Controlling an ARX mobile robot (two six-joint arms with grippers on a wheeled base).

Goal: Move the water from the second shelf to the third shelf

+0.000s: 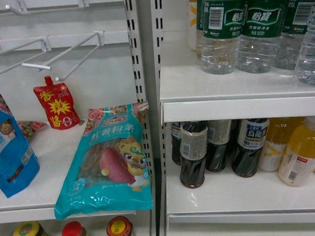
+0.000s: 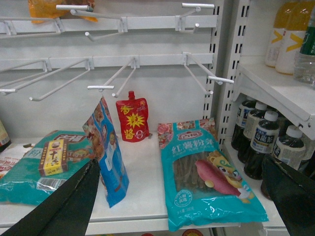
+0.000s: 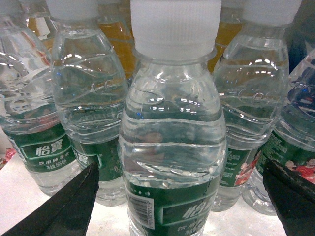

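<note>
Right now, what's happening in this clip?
The robot is lining up on a water bottle at the front of a group on the upper right shelf. The right tool is open, one finger either side of the bottle, and does not appear to touch it. The left tool is open too, holding nothing, facing the snack packets. Nothing has been lifted; the shelf below holds dark and yellow drink bottles.

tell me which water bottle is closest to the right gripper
The water bottle centred in the right wrist view, straight ahead of the open right gripper. Its white cap and barcode label face the camera; the other bottles stand behind and beside it.
</note>
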